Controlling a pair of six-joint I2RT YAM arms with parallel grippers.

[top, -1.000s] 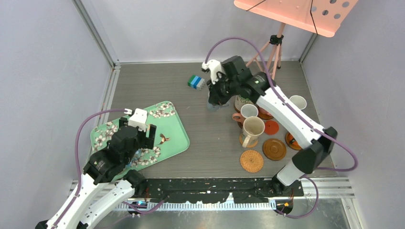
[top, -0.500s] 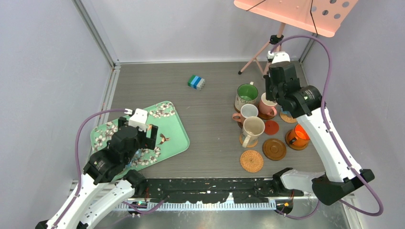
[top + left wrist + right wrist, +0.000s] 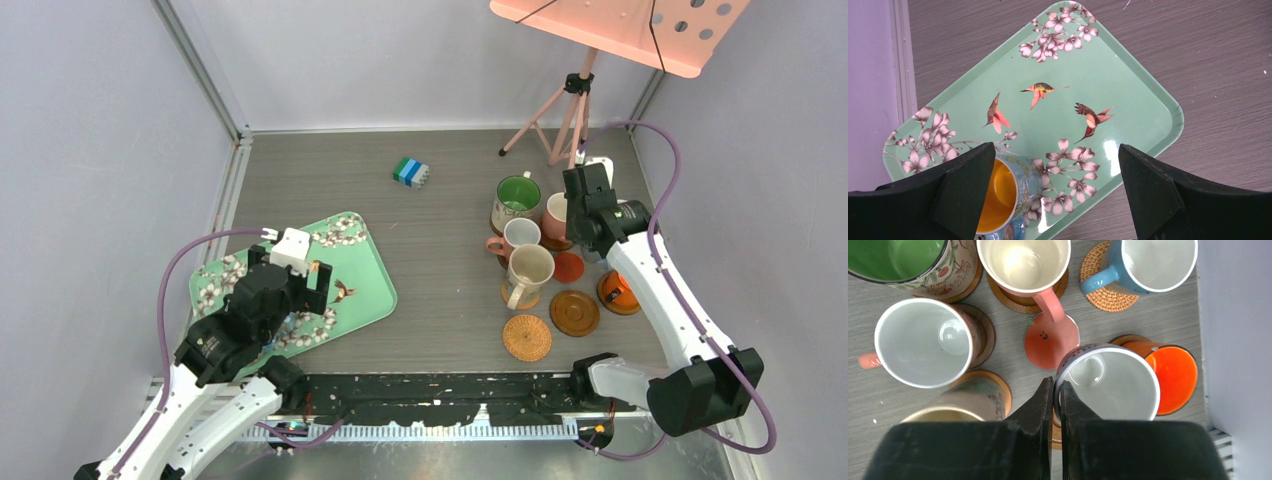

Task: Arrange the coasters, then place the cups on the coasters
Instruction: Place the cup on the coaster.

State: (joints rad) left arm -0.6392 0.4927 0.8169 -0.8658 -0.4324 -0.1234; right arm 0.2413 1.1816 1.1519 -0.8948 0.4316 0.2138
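My right gripper pinches the rim of a white-inside mug, held upright, mouth up, beside the orange-inside mug and the red-orange coaster. Only my right wrist view shows that pinch; overhead, my arm hides it. My left gripper gapes wide, empty, above the floral tray and its yellow-inside mug.

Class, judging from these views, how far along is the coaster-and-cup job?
Done: the green-inside mug, pink mug, light blue mug and orange-inside mug sit on coasters. In hand: the right gripper pinches the rim of a white-inside mug. Left: the red-orange coaster, brown wooden coaster and wicker coaster lie bare, and the yellow-inside mug stands on the tray beneath the open left gripper.
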